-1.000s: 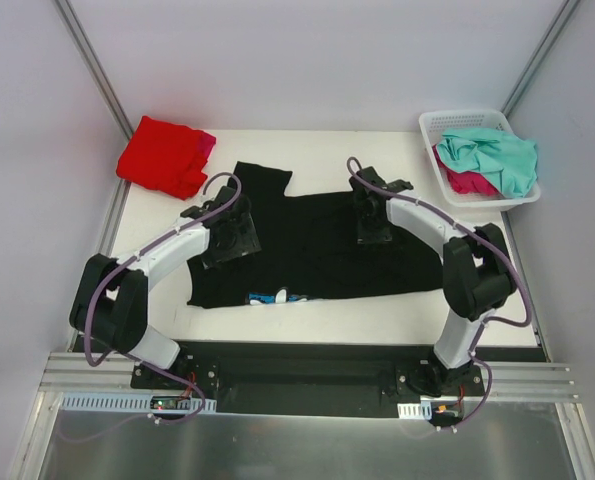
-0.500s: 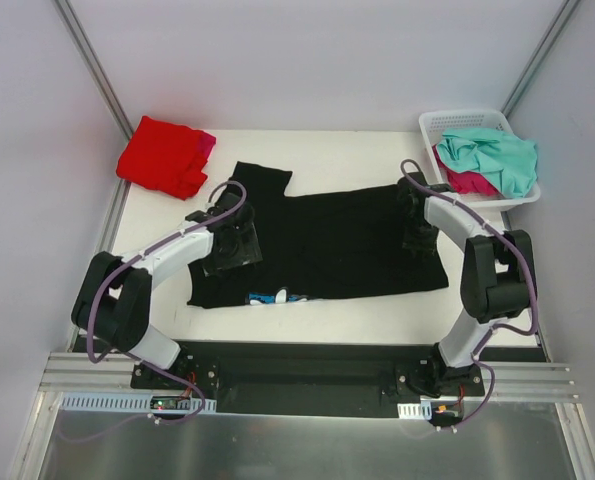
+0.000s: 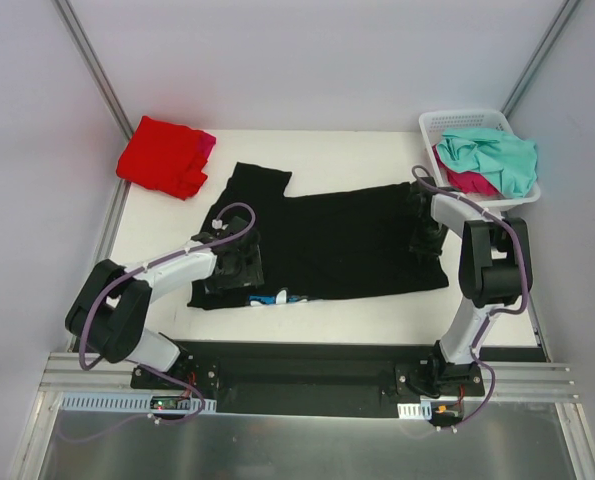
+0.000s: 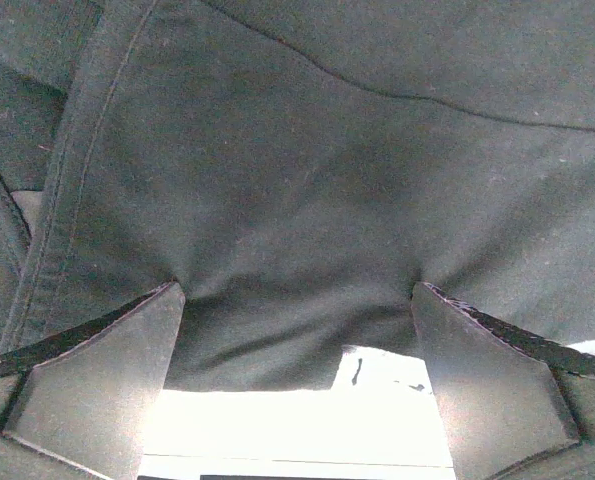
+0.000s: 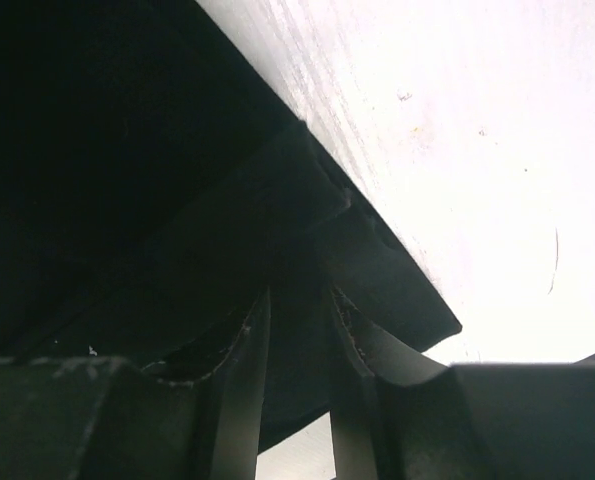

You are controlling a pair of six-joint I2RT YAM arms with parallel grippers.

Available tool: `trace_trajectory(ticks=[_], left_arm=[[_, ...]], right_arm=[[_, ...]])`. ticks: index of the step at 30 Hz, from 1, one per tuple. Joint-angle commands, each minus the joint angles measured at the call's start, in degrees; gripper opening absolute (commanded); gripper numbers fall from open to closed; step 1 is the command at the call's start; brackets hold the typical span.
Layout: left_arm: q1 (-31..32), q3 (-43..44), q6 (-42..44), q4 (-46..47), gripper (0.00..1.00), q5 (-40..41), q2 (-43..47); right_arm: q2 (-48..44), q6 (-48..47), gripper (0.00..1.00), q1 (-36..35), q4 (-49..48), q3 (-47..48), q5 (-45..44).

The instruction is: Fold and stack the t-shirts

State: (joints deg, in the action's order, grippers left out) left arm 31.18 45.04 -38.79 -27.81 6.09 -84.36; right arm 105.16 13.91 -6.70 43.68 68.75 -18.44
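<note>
One black t-shirt [image 3: 347,245] edge — right tool [image 3: 424,240].

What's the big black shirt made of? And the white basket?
The black shirt looks like soft, matte cloth, maybe cotton: it wrinkles and shows stitched hems. The white basket looks like hard plastic: its lattice walls stand stiff.

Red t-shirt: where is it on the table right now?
In the top view the red t-shirt lies at the far left corner of the table, apart from the black t-shirt spread mid-table.
</note>
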Motion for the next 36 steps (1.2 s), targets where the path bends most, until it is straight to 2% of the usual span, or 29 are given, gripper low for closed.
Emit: trace_trajectory(ticks=[1, 6, 16, 27, 36], left_arm=[[1.95, -5.65, -3.31, -2.42, 0.99, -1.69, 2.26], [2.22, -10.22, -4.37, -3.47, 0.99, -2.39, 7.61], [3.53, -13.92, -6.74, -10.59, 0.99, -3.01, 17.99], [9.6, -16.74, -14.21, -14.63, 0.99, -2.05, 20.11], [9.6, -12.52, -14.48, -17.89, 0.99, 0.77, 20.81]], right_arm=[[1.36, -0.11, 0.3, 1.25, -0.53, 1.12, 1.3], [1.54, -0.03, 0.3, 2.65, -1.58, 0.68, 1.21], [3.29, 0.59, 0.3, 5.82, -2.29, 2.97, 2.27], [1.45, 1.12, 0.3, 6.52, -1.85, 0.69, 1.39], [-8.91, 2.79, 0.3, 6.52, -1.14, -8.43, 1.99]])
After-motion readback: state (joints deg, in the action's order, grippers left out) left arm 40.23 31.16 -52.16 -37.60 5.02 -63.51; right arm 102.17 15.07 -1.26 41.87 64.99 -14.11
